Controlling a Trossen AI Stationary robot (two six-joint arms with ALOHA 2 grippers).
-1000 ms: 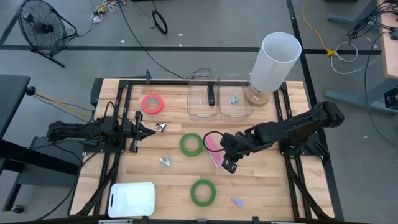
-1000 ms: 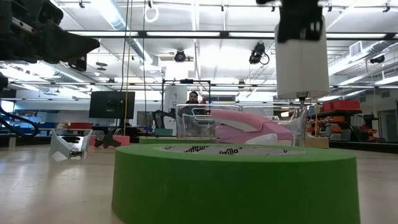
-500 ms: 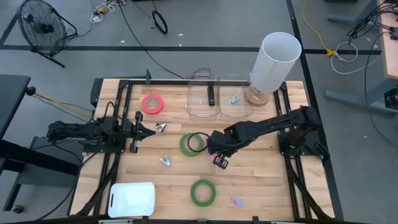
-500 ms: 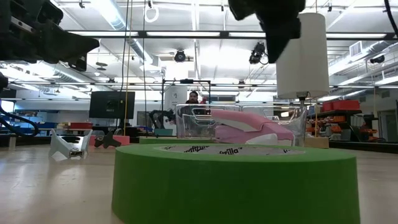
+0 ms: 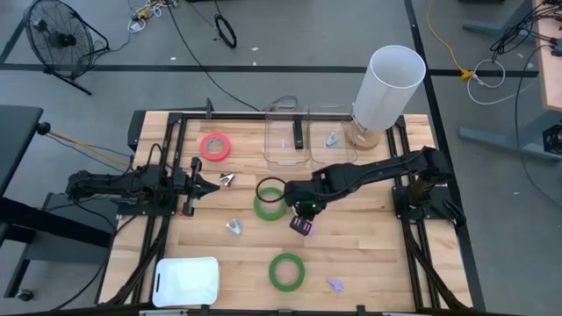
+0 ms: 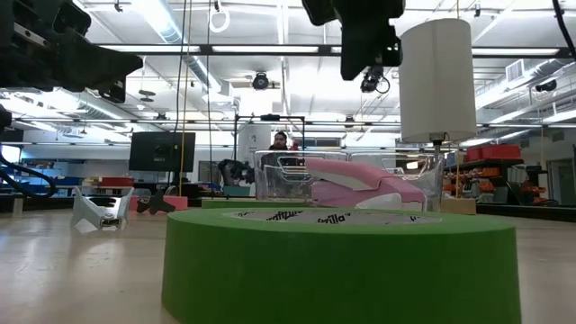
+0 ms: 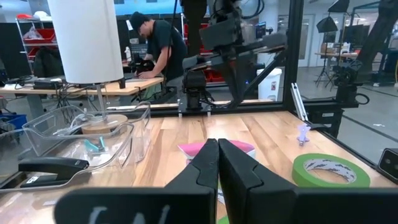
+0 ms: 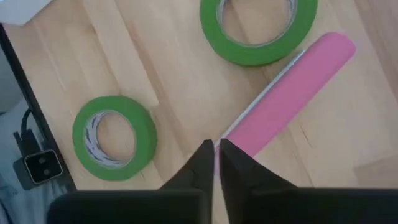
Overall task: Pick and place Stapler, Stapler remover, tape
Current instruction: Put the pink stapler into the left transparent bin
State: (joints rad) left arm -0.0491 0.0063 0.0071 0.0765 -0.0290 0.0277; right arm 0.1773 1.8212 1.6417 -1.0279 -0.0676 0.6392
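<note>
Right gripper (image 5: 301, 219), fingers pressed together and holding nothing, hovers over the pink stapler (image 8: 292, 90) beside a green tape (image 5: 270, 204). Left gripper (image 5: 195, 184) rests clenched at the table's (image 5: 369, 254) left.

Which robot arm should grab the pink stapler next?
Probably the right one. The right gripper hangs right over the pink stapler, fingers shut, while the left gripper waits farther off at the table's left side.

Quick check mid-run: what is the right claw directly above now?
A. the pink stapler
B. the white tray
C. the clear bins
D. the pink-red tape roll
A: the right claw, fingers together, hangs over the pink stapler, beside a green tape roll.
</note>
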